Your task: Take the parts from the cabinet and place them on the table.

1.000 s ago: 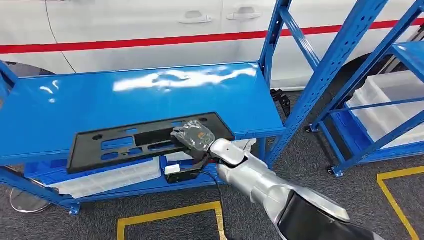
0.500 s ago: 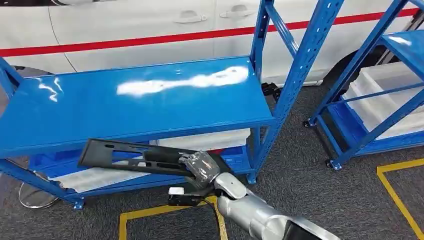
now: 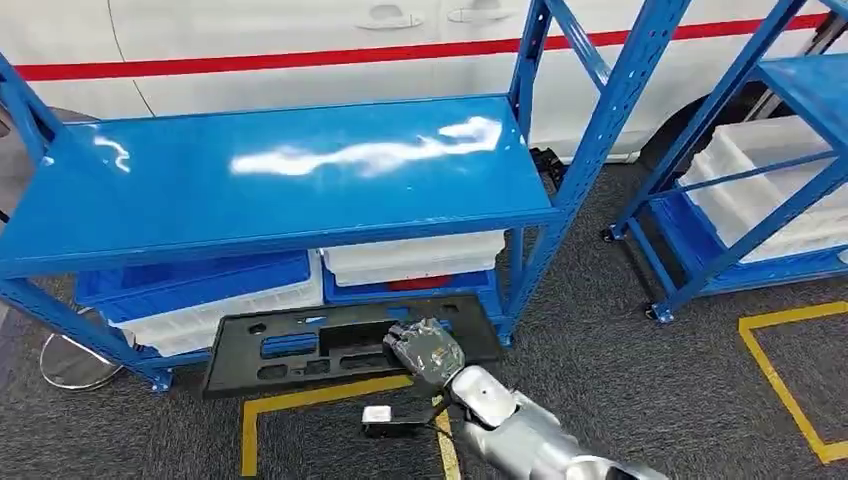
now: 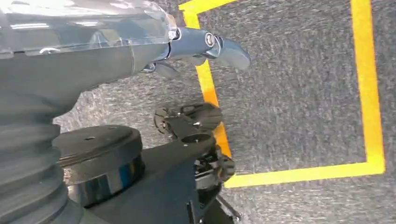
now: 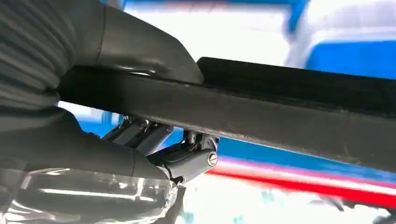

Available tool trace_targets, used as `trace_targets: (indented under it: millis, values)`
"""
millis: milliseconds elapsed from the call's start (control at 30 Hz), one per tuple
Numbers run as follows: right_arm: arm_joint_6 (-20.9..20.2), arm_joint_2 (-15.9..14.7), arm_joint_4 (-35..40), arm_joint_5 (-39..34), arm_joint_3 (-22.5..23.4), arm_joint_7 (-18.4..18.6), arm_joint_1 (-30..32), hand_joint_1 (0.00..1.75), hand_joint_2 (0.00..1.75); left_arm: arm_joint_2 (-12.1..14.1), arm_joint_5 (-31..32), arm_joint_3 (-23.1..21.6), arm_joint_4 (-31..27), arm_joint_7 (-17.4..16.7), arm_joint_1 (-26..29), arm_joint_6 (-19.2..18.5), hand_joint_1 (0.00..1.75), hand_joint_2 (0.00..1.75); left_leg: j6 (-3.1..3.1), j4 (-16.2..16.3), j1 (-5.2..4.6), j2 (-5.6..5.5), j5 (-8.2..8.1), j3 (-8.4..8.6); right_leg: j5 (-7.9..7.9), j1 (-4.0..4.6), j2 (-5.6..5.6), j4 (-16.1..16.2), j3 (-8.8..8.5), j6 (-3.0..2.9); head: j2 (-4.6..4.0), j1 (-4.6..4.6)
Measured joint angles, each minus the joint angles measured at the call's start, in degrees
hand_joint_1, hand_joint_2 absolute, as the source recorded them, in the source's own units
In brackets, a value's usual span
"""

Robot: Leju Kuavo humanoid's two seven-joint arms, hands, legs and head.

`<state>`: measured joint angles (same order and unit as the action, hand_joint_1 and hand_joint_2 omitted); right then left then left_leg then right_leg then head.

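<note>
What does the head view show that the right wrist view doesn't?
Head view alone: the black panel's whole shape with its cutouts, the bare blue shelf, bins beneath it, yellow floor tape and a white car behind. Right wrist view alone: the thumb on one face of the panel's edge and fingers on the other. Both show the right robot hand gripping the panel.

You see a matt black plastic panel (image 3: 340,345), a glossy blue painted-metal shelf (image 3: 280,175), rough grey carpet (image 3: 620,370), translucent white plastic bins (image 3: 415,260), and a silver metallic arm (image 3: 520,435).
</note>
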<state>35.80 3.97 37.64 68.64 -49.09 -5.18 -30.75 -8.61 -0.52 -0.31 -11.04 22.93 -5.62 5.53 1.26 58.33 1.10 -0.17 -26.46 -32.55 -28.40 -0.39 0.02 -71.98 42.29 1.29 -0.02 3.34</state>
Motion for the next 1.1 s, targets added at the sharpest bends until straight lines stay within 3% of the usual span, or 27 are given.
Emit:
trace_targets:
  millis: [67, 100, 200, 267, 300, 367, 400, 433, 467, 500, 567, 600, 633, 700, 767, 833, 1100]
  values:
    - [-2.8, -2.7, 3.2, 3.0, 0.8, 0.8, -1.7, 1.75, 1.75, 0.0, 0.2, -0.3, 0.0, -0.1, -0.1, 0.0, 0.00, 1.75, -0.11, 0.0, -0.02, -0.09, 0.06, 0.05, 3.53, 0.14, 0.07, 10.4, -6.65, -0.82, 0.00, 0.00]
    - [-4.5, -4.4, 4.9, 3.6, 1.4, 0.1, -3.1, 1.75, 1.75, 0.0, 0.2, -0.3, 0.0, -0.1, -0.1, 0.0, 0.00, 1.75, -0.40, 0.1, -0.30, -0.07, 0.13, -0.36, 2.83, 0.35, 0.17, 12.7, -7.96, -1.15, 0.00, 0.00]
    - [-9.6, -10.2, 9.4, 4.3, 2.5, -5.0, -10.3, 1.75, 1.75, 0.0, 0.2, -0.3, 0.0, 0.3, -0.4, 0.2, 0.00, 1.75, -1.33, 0.2, -0.41, -0.06, 0.74, -1.23, 3.20, 0.60, 0.11, 12.8, -6.86, -1.52, 0.00, 0.02]
    - [-13.1, -12.7, 10.1, 5.0, 5.6, -10.6, -14.8, 1.75, 1.75, 0.1, 0.2, -0.4, 0.0, 0.8, -0.3, 0.6, 0.00, 1.75, -1.71, 0.7, -0.44, -0.16, -0.02, -1.62, 3.78, -0.18, -0.36, 13.8, -7.23, -2.30, 0.00, 0.00]
    - [-14.0, -14.0, 10.2, 4.3, 7.6, -11.6, -16.9, 1.75, 1.75, 0.1, 0.5, -0.4, 0.0, 1.1, -0.2, 0.7, 0.00, 1.75, -1.95, 2.6, -0.47, -0.07, -1.43, -2.35, 3.97, -0.06, -0.42, 14.0, -7.23, -2.63, 0.00, 0.00]
    - [-16.5, -16.0, 10.2, -0.3, 7.8, -11.1, -22.3, 1.75, 1.75, 0.2, 0.6, -0.4, 0.0, 1.4, -0.1, 0.8, 0.00, 1.75, -2.07, 11.4, -0.44, -0.09, -6.23, -6.14, 4.08, 0.10, -0.46, 13.8, -6.85, -3.02, 0.00, 0.00]
    - [-17.8, -17.5, 10.3, -3.0, 7.0, -11.5, -25.1, 1.75, 1.75, 0.2, 0.6, -0.4, 0.0, 1.4, -0.1, 0.8, 0.00, 1.75, -2.19, 15.6, -0.43, -0.07, -7.76, -7.94, 4.09, 0.22, -0.45, 13.7, -6.81, -3.04, 0.00, 0.02]
    - [-18.9, -18.5, 10.6, -5.7, 6.2, -11.3, -27.1, 1.75, 1.75, 0.3, 0.6, -0.5, 0.0, 1.4, -0.1, 0.8, 0.00, 1.75, -2.23, 17.9, -0.43, -0.10, -7.93, -8.89, 4.08, 0.26, -0.56, 13.6, -6.82, -3.04, 0.00, 0.00]
    - [-19.9, -19.7, 11.1, -7.9, 5.4, -11.0, -28.9, 1.75, 1.75, 0.3, 0.7, -0.5, 0.0, 1.4, -0.1, 0.9, 0.00, 1.75, -2.16, 17.6, -0.44, -0.09, -6.85, -8.73, 3.99, 0.34, -0.76, 13.5, -6.90, -3.00, 0.00, 0.00]
    - [-20.7, -20.7, 11.7, -9.6, 4.7, -10.7, -30.7, 1.75, 1.75, 0.3, 0.8, -0.5, 0.0, 1.2, -0.1, 1.3, 0.00, 1.75, -2.06, 14.7, -0.44, -0.08, -4.60, -7.53, 3.88, 0.38, -1.02, 13.3, -6.95, -2.85, 0.00, 0.02]
    - [-21.9, -22.7, 13.1, -13.3, 3.0, -9.5, -34.0, 1.75, 1.75, 0.3, 1.2, -0.5, 0.0, 1.0, 0.0, 1.9, 0.00, 1.75, -1.77, 4.9, -0.44, -0.08, 0.75, -3.24, 3.57, 0.37, -1.78, 12.8, -6.94, -2.40, 0.00, 0.00]
    - [-22.4, -23.7, 13.6, -15.3, 2.2, -8.8, -35.7, 1.75, 1.75, 0.3, 1.4, -0.6, 0.0, 1.0, 0.0, 2.1, 0.00, 1.75, -1.59, 2.6, -0.48, -0.19, 0.50, -1.86, 3.46, 0.57, -2.14, 12.7, -6.49, -2.15, 0.00, 0.00]
    - [-22.7, -24.6, 13.9, -16.7, 1.5, -8.1, -37.2, 1.75, 1.75, 0.3, 1.5, -0.7, 0.0, 1.0, 0.2, 2.3, 0.00, 1.75, -1.44, 1.1, -0.59, -0.22, 0.53, -1.90, 3.48, 0.91, -2.39, 12.2, -6.09, -1.93, 0.00, -0.02]
    - [-22.6, -25.9, 14.5, -18.6, 0.6, -7.9, -38.7, 1.75, 1.75, 0.3, 1.6, -0.7, 0.0, 1.1, 0.5, 2.5, 0.00, 1.75, -0.85, 1.4, -0.69, -0.30, 0.87, -2.16, 3.93, 0.96, -2.65, 12.6, -5.98, -1.43, 0.00, 0.02]
    - [-22.2, -27.1, 14.7, -19.4, -0.2, -7.8, -39.3, 1.75, 1.75, 0.3, 1.7, -0.7, 0.0, 1.2, 0.7, 2.6, 0.00, 1.75, -0.68, 1.1, -0.67, -0.30, 1.07, -2.23, 4.05, 1.01, -2.60, 12.6, -6.06, -2.90, 0.00, -0.02]
    - [-21.0, -27.5, 14.6, -20.6, -1.4, -7.9, -39.5, 1.75, 1.75, 0.3, 1.7, -0.8, 0.0, 1.5, 0.6, 2.7, 0.00, 1.75, -0.46, 1.1, -0.77, -0.18, 1.19, -2.23, 4.39, 0.98, -2.49, 12.9, -6.09, -2.96, 0.00, -0.02]
    - [-16.7, -27.4, 11.4, -23.8, -5.8, -8.3, -40.9, 1.75, 1.75, 0.3, 2.1, -0.8, 0.0, 2.5, 0.2, 4.0, 0.00, 1.75, 0.18, 1.1, -1.08, 0.25, 1.60, -2.59, 5.37, 0.72, -2.13, 13.5, -5.89, -1.57, 0.00, 0.00]
